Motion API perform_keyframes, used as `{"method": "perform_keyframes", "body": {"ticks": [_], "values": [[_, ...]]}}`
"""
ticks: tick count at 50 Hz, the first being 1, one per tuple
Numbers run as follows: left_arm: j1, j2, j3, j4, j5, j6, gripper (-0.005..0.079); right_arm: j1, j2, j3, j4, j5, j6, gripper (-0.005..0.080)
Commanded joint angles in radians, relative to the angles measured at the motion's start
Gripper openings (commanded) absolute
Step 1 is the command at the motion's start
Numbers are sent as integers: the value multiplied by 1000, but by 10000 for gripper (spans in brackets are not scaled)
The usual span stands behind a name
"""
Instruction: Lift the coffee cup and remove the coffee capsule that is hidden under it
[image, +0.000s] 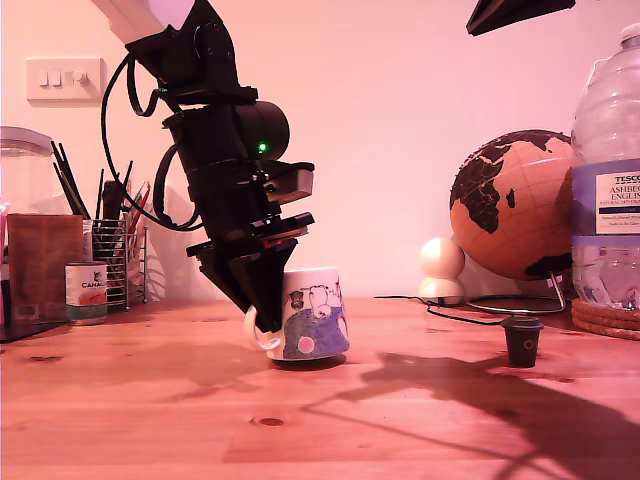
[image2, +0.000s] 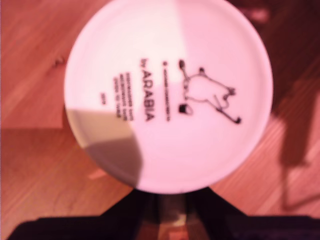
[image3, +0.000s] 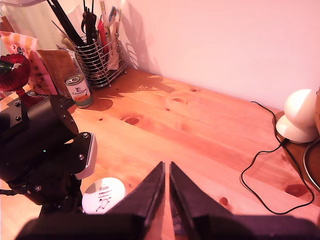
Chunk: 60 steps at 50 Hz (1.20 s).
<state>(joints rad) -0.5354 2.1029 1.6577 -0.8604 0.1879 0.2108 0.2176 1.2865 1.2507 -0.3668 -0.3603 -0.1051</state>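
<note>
In the exterior view my first gripper is down at the handle side of the coffee cup, which sits upside down and slightly tilted on the counter; the coffee capsule stands uncovered, well apart toward the exterior view's right. The first wrist view is filled by the cup's printed base, and the jaws are cut off, so I cannot tell whether they grasp the handle. The second wrist view shows my second gripper clenched on nothing, high above the counter. A loose handle hold could let the tilted cup slip and roll. The capsule is out of both wrist views.
</note>
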Motion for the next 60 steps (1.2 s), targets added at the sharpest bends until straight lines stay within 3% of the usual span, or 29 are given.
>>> {"method": "perform_keyframes", "body": {"ticks": [1, 15, 24, 33, 60], "values": [[-11, 13, 12, 11, 6, 6, -5, 5, -2, -12, 10, -5, 1, -13], [-42, 13, 12, 7, -2, -9, 124, 5, -2, -12, 11, -5, 1, -13], [-48, 13, 12, 0, -61, -9, 195, 5, -2, -12, 11, -5, 1, -13], [-48, 10, 13, -30, -64, -13, 311, 5, -2, -12, 11, -5, 1, -13], [-47, -140, 13, -47, -10, -55, 313, 39, -2, -12, 4, -7, 2, -13]]}}
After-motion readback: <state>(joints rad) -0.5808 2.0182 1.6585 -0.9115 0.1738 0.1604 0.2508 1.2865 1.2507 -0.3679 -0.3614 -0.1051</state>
